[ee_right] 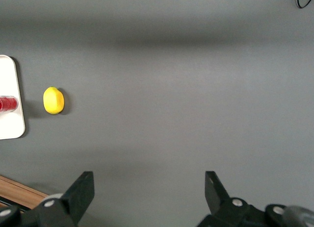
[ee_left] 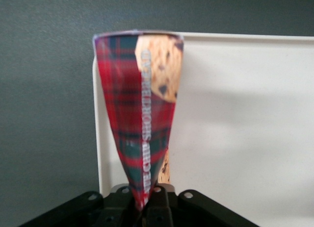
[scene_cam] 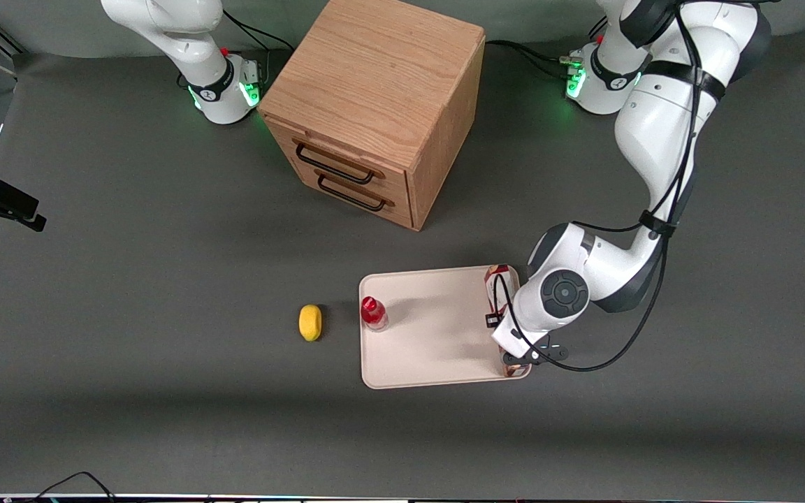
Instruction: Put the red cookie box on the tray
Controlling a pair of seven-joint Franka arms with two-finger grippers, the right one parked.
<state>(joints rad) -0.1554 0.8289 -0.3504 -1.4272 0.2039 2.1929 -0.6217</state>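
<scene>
Front view: high overhead, looking steeply down across the whole grey tabletop [scene_cam: 130, 293], both arm bases at its upper edge, wooden drawer cabinet [scene_cam: 374, 105] between them.

Left wrist view: mounted just above the gripper [ee_left: 144, 207], very close, looking along the red cookie box [ee_left: 140, 114] onto the tray [ee_left: 245, 138] rim.

Right wrist view: hangs higher, facing straight down on bare tabletop.

Shared by front and right wrist: yellow object [scene_cam: 310, 322], red-capped bottle [scene_cam: 373, 312], tray edge.
</scene>
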